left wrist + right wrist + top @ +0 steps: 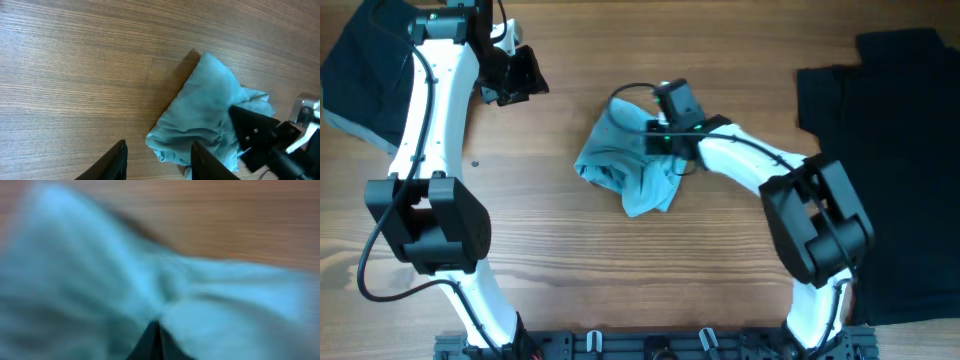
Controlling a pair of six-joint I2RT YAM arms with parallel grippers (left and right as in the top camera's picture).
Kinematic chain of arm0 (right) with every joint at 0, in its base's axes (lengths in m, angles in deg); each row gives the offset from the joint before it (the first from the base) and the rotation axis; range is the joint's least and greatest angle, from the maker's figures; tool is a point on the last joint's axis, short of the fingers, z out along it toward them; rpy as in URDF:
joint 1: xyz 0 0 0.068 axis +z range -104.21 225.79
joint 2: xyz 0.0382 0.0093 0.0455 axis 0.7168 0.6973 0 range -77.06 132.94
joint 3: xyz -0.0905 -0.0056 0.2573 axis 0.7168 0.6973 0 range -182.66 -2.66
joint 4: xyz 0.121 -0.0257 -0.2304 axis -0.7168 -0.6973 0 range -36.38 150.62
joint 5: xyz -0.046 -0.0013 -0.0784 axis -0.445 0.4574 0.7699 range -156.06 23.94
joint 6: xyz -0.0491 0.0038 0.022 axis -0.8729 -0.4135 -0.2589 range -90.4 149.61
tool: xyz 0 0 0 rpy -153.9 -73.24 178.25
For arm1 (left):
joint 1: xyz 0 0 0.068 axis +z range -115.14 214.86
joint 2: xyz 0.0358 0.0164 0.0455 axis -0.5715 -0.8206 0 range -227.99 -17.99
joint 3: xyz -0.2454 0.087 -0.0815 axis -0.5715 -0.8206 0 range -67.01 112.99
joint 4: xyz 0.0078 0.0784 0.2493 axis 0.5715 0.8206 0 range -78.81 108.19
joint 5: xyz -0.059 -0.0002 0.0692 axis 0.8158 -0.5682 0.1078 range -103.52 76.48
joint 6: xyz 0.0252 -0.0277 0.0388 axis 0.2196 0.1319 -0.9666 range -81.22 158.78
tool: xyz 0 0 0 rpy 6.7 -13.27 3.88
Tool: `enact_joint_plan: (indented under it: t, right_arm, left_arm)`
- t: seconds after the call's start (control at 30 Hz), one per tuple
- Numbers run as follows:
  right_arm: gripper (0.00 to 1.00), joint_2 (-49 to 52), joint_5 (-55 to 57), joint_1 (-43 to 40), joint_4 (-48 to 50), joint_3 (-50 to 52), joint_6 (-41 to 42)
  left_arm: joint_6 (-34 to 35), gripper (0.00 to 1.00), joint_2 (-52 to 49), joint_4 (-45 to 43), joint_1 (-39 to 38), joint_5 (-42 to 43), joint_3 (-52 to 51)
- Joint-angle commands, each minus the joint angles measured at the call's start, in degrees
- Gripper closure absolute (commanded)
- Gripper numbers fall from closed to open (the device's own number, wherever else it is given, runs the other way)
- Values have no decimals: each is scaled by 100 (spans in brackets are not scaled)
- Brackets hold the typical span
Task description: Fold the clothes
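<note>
Fig. 1. The shirt lay crumpled on the desk, directly beneath the right hand, whose 2 fingers appeared pinched together on a fold, though that view was blurred. The left hand hung with fingers apart and empty, the shirt just ahead of it. Likely risks: with only 1 grip, a pull would probably drag the whole heap instead of spreading it. A shallow pinch could slip off, or catch 2 layers.

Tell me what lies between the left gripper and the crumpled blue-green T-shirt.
Only bare wooden table separates the left gripper from the pale blue-green fabric T-shirt, seen overhead.
</note>
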Motion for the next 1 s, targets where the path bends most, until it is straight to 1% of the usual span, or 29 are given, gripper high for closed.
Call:
enact_joint_plan:
  t: [0.0,0.03,0.07,0.1,0.13,0.17,0.2,0.23,0.27,0.3,0.33,0.37,0.4,0.43,0.47,0.5,0.53,0.57,0.67,0.7,0.73,0.8,0.83,0.9,0.97]
  right_arm:
    - [92,-715,190,-778,-793,-20,-262]
    - [81,-1023,-225,-1058,-1073,-20,-588]
    - [76,-1209,-533,-1196,-1213,-20,-844]
    - [66,-1340,-916,-1274,-1296,-20,-1172]
    - [62,-1456,-1344,-1322,-1381,-20,-1587]
    - [62,-1550,-1456,-1331,-1506,-20,-1655]
    - [69,-1593,-1456,-1329,-1652,-20,-1572]
    - [69,-1589,-1462,-1329,-1803,-17,-1416]
    - [72,-1547,-1563,-1314,-1902,-9,-1386]
    - [73,-1510,-1814,-1298,-1915,9,-1443]
    - [72,-1445,-2542,-1217,-1875,48,-1838]
    - [72,-1401,-2914,-1102,-1845,52,-2194]
    - [71,-1344,-2931,-938,-1860,52,-2332]
    - [64,-1285,-2848,-772,-1989,52,-2350]
    - [62,-1226,-2708,-673,-2166,52,-2319]
    - [54,-1134,-2111,-472,-2839,52,-2017]
    - [49,-1117,-1921,-424,-3084,52,-1991]
    - [45,-1119,-1502,-389,-3451,52,-1836]
    - [43,-1119,-1344,-505,-3842,52,-1327]
    - [41,-1119,-1364,-527,-3941,52,-1043]
    - [40,-1117,-1364,-525,-3936,52,-741]
    - [39,-1117,-1364,-514,-3851,55,-341]
    - [40,-1117,-1362,-514,-3783,83,-240]
    - [44,-1117,-1580,-514,-3576,234,-199]
    - [48,-1117,-1947,-514,-3056,492,-173]
  left_arm:
    - [-94,60,125,-11,-11,2,79]
    - [-94,59,125,-11,-11,-39,79]
    - [-94,59,125,-11,-11,-63,79]
    - [-94,58,125,-11,-11,-63,79]
    - [-94,58,125,-22,-11,-63,79]
    - [-94,58,125,-44,-11,-63,79]
    - [-94,58,125,-72,-11,-61,79]
    - [-94,58,125,-92,-15,-57,79]
    - [-94,57,125,-101,-22,-55,79]
    - [-94,57,125,-101,-33,-55,79]
    - [-94,57,125,-116,-66,-55,79]
    - [-94,57,125,-146,-107,-57,79]
    - [-94,57,125,-203,-142,-57,79]
    - [-94,57,125,-258,-177,-57,79]
    - [-92,57,125,-293,-197,-57,79]
    - [-94,57,125,-310,-243,-57,79]
    - [-92,57,125,-310,-247,-57,79]
    - [-92,57,125,-310,-247,-57,79]
    - [-92,56,125,-310,-247,-55,79]
    - [-94,54,125,-308,-254,-55,79]
    - [-96,50,125,-310,-275,-55,79]
    - [-249,50,116,-313,-356,-52,79]
    - [-398,50,105,-313,-437,-57,79]
    - [-398,49,83,-334,-533,-59,79]
    - [-398,49,37,-365,-590,-59,79]
